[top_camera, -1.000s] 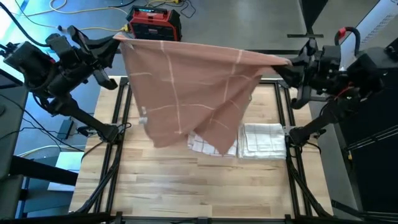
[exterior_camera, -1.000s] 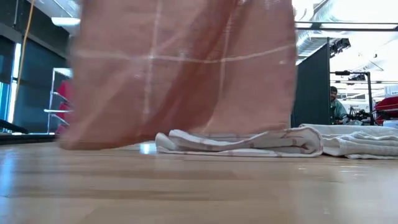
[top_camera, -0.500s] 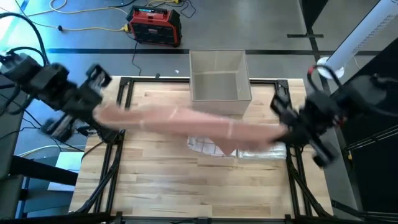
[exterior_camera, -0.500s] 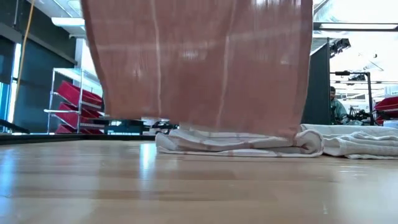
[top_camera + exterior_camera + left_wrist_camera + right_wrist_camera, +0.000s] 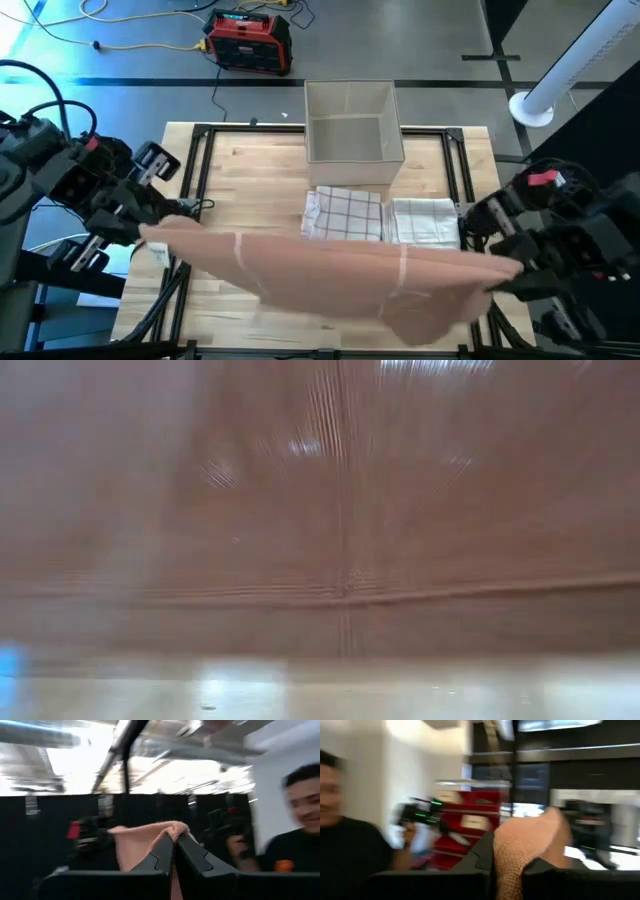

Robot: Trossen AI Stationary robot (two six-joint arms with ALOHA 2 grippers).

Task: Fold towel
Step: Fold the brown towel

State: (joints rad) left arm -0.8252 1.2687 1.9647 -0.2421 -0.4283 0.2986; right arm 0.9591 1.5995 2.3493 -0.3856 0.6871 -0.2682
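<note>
Gripping towel (image 5: 340, 275) corners: left tool (image 5: 150, 228), right tool (image 5: 500, 270), both clamped; towel long axis parallel to bench (image 5: 260, 170) front edge.

The pink towel (image 5: 340, 510) fills almost the whole low view and is blurry, so the desk behind it is hidden. From above, the towel (image 5: 330, 275) covers the front of the desk (image 5: 260, 170). Both wrist views are blurry; the person (image 5: 350, 845) is cut off

Checked cloth (image 5: 343, 213) & white cloth (image 5: 424, 221) folded side by side, box (image 5: 353, 136) behind
</note>
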